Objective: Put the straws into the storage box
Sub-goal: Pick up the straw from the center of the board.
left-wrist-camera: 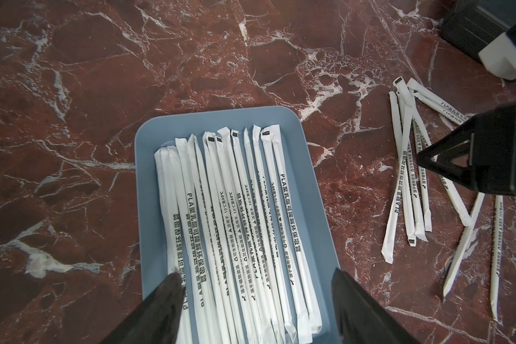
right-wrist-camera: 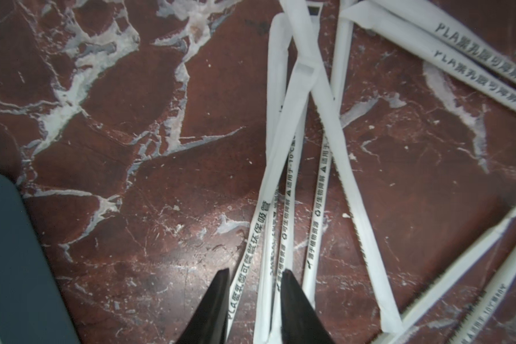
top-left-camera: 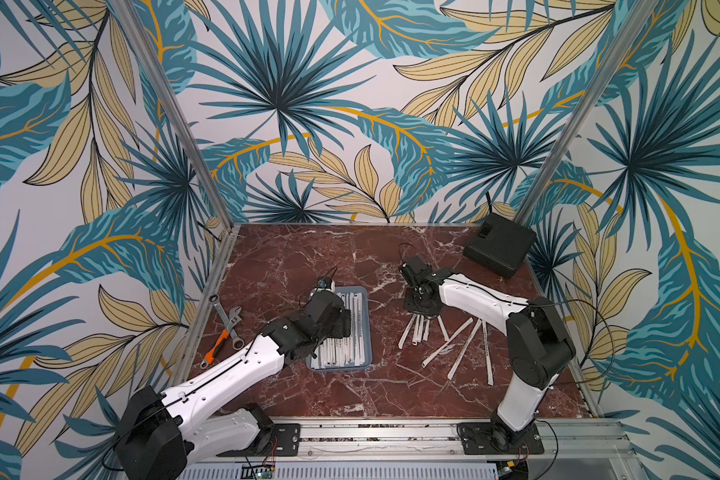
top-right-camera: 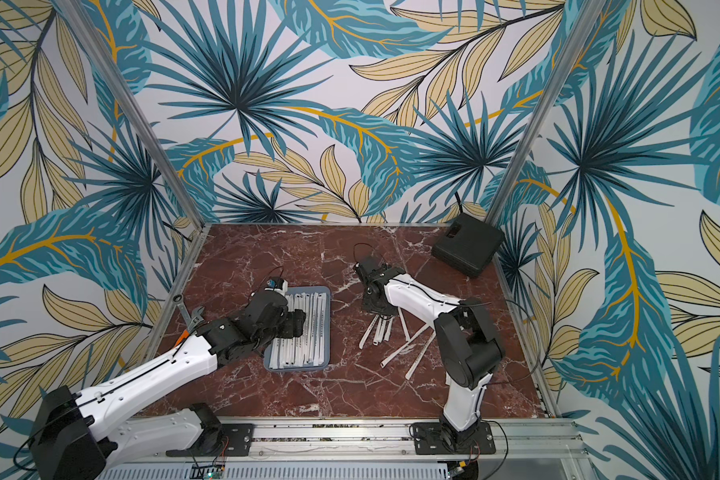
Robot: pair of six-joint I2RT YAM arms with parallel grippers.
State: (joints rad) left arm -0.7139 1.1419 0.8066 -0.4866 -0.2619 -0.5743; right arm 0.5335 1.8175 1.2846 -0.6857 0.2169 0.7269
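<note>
Red marble with white veins covers the table [top-left-camera: 308,257], boxed in by walls [top-left-camera: 308,104] papered with teal and tan leaves. At the left edge lie wrenches [top-left-camera: 225,324]. Next, the grey-blue tray [top-left-camera: 360,291] holds a dozen or so straws [left-wrist-camera: 236,208] in white printed wrappers, side by side lengthwise. The left gripper [left-wrist-camera: 256,272] hangs over them, jaws apart and empty. Right of the tray, loose straws [top-left-camera: 454,340] lie fanned and crossed on the marble. The right gripper [right-wrist-camera: 255,271] straddles a few; whether it pinches them I cannot tell. A black box [top-left-camera: 499,245] sits in the far right corner.
</note>
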